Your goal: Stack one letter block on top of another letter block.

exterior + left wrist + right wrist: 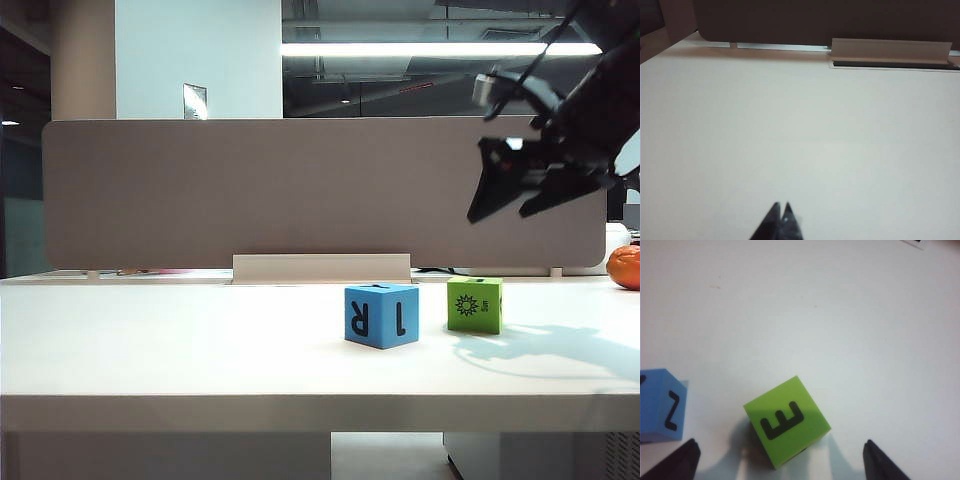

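Note:
The lime-green letter block (475, 305) stands on the white table (200, 350), showing a black sun picture. The sky-blue letter block (381, 315), with "R" and "1" on its faces, sits just to its left, a small gap between them. My right gripper (500, 213) hangs open well above the green block, holding nothing. In the right wrist view the green block (787, 420) shows a black letter on top, lying below and between the spread fingers (880, 462) of the right gripper (780, 441). The blue block (660, 412) is at that view's edge. My left gripper (782, 207) is shut over bare table.
A grey partition panel (320, 190) runs along the back of the table, with a white raised strip (320, 268) at its foot. An orange round object (625, 267) lies at the far right edge.

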Motion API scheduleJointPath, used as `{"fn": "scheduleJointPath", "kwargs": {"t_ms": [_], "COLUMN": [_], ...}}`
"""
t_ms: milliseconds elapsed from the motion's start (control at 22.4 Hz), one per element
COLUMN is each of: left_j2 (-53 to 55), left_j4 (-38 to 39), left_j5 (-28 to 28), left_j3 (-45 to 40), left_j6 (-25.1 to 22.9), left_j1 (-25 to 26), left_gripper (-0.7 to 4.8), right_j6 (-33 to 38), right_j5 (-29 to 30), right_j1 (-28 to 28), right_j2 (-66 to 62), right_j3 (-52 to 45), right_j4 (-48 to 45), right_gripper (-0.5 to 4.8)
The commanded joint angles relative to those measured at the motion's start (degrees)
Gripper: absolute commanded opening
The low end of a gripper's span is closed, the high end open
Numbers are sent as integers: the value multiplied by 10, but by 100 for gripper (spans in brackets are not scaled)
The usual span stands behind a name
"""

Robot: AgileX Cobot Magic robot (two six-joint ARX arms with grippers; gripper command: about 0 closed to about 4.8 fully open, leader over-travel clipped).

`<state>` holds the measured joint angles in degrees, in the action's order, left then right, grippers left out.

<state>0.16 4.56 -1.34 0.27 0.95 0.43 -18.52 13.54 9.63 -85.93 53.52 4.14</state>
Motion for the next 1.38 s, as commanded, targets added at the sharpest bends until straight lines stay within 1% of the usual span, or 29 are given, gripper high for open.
{"fn": "scheduleJointPath", "kwargs": {"t_ms": [45,89,178,357,714,981,1070,1249,1383], "left_j2": [0,0,0,0,0,0,0,0,0], "left_j4": [-4,-4,-3,-3,-4,-4,-4,-4,-4], "left_j5": [-3,-2,-2,-2,-2,-2,-3,-3,-2], "left_j3": [2,2,2,2,2,2,2,2,2], "left_j6": [0,0,-1,-1,-1,-1,0,-1,-1], "left_j1": [0,0,0,0,0,0,0,0,0], "left_gripper": [-6,-5,-5,-5,-5,-5,-5,-5,-5], "right_j6": [-26,-54,-106,-149,-148,-145,-143,-115,-115], "right_j5": [12,26,36,36,36,31,31,31,31], "right_j1": [1,1,1,1,1,1,1,1,1], "right_j2": [-29,-44,-63,-71,-101,-142,-165,-191,-198], "right_j3": [21,28,36,38,39,59,85,122,128], "right_j4": [3,17,45,57,3,0,-6,3,5], "right_gripper": [454,479,479,479,479,479,479,479,479]}}
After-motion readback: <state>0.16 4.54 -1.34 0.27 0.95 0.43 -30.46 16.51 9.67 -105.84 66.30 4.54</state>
